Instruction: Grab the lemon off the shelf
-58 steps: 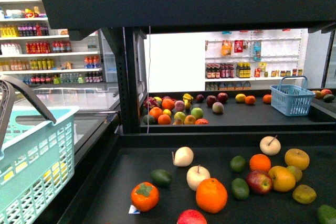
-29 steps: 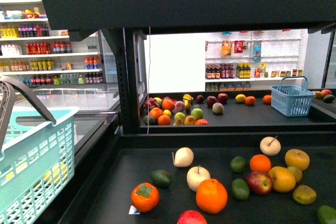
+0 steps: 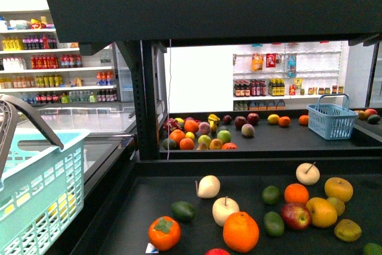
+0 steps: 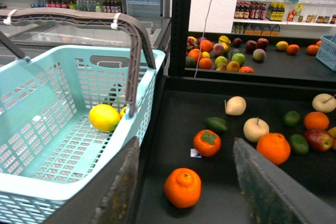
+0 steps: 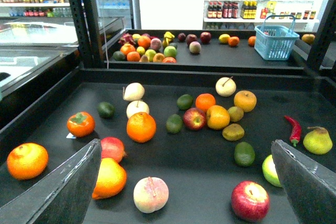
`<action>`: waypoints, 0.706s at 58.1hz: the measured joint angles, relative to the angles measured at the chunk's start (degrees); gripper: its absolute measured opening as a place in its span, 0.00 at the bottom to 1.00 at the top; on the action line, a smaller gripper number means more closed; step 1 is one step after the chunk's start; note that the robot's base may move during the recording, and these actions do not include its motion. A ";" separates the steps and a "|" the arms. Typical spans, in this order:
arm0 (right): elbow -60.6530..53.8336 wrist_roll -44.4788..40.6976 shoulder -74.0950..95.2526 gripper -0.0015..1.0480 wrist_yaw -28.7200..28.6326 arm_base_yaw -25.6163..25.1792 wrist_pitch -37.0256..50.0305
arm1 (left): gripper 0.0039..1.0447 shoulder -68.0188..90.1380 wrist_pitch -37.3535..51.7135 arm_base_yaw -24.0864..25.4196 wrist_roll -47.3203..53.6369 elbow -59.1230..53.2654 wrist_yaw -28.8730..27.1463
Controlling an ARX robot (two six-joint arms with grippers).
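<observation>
your left pincer hangs with its two jaws spread wide and nothing between them, straddling the edge where the pale green basket meets the black shelf, so it looks as if it sits where it can serve either side. inside that basket, against the wall nearest the shelf and just beside the grey handle, lies a lemon with a second yellow shape half hidden behind the handle; you cannot tell what that second one is. judging from this, a lemon is already off the shelf and in the basket, and i cannot make out another clear lemon on the near tray. your right pincer is spread open too, empty, hovering over the near tray with a wide look across the fruit, a sensible place to search from. below it lie a peach, a red apple and a yellow-orange fruit; further out are an orange, a persimmon, green limes or avocados, a chili and a pear. the rounder yellow fruits near the middle are not tapered, so do not mistake them. on the far tray a heap of mixed fruit holds some yellow pieces too small to name, beside a blue basket. the upper tray and the upright post would crowd any reach toward that far heap.
</observation>
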 joint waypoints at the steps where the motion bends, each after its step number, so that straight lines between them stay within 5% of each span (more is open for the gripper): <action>1: 0.00 0.00 0.00 0.93 -0.02 0.00 0.00 | 0.44 -0.81 -0.22 0.81 0.11 -0.52 0.83; 14: 0.00 0.00 -0.02 0.93 0.00 0.00 0.00 | 0.03 -8.22 -2.78 8.85 0.72 -5.11 8.72; 33: 0.00 0.00 -0.02 0.93 0.00 0.00 0.00 | 0.02 -16.26 -6.88 16.55 0.94 -8.83 16.20; 37: 0.00 -0.02 -0.02 0.93 -0.04 0.00 0.00 | 0.02 -18.10 -8.15 21.27 0.98 -9.42 22.23; 41: 0.00 0.00 -0.02 0.93 0.00 0.00 0.00 | 0.02 -19.26 -8.85 23.52 0.96 -9.75 22.45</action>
